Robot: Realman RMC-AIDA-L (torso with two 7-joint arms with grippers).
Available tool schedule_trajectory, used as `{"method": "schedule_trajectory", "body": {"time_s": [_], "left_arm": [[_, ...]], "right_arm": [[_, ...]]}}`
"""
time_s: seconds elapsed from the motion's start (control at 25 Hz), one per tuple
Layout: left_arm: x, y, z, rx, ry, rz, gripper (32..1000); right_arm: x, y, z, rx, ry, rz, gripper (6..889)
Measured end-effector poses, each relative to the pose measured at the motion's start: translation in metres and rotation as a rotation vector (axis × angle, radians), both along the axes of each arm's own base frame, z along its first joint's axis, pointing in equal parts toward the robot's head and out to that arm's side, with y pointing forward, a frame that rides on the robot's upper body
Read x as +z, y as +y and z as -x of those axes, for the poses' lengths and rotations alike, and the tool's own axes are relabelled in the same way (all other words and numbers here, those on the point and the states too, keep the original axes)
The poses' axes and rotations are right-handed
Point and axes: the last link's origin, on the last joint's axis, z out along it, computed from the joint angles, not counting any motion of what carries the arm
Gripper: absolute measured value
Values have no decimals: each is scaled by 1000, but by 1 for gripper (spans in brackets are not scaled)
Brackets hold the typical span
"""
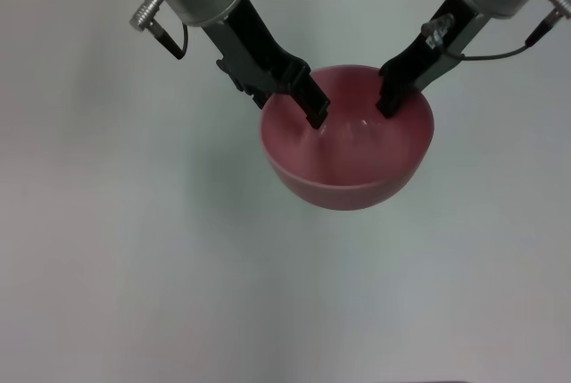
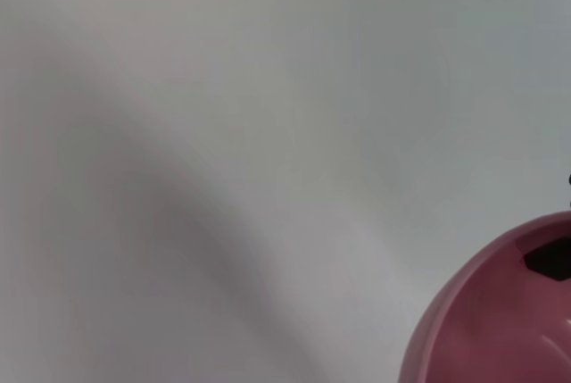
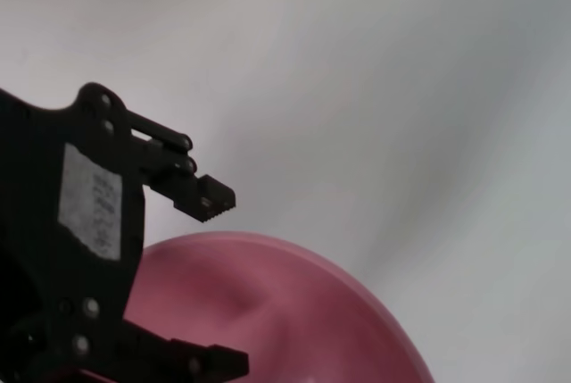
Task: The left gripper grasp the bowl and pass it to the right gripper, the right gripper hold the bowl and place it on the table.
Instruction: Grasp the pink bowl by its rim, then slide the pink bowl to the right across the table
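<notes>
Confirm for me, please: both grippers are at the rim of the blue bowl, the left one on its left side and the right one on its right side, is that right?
Not quite: the bowl is pink, not blue, as the head view shows. The rest holds: the left gripper is at its left rim and the right gripper at its right rim, above the white table.

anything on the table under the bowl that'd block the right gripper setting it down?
Nothing visible. The bowl hangs above the bare white table, with the left gripper and the right gripper both at its rim. The spot directly beneath it is hidden.
</notes>
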Motion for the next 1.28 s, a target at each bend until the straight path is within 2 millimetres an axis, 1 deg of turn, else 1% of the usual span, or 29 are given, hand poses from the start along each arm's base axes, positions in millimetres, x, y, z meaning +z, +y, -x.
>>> {"method": "schedule_trajectory", "body": {"time_s": [0.24,0.36,0.72,0.96,1.08,1.28], "left_arm": [[4,-1,-6,-13,-1,8,859],[6,-2,-10,-22,0,13,859],[8,-5,-12,-15,3,30,860],[15,-7,-24,-47,-6,34,861],[16,-6,-25,-51,-9,29,861],[17,-6,-25,-49,-10,28,861]], "right_arm": [[0,-1,-2,-5,0,0,30],[0,-1,-5,-11,-1,0,29],[0,-3,-9,-18,-7,2,30],[0,-5,-14,-26,-7,5,30],[0,-5,-17,-28,-7,5,29],[3,-7,-28,-48,-11,-2,29]]}}
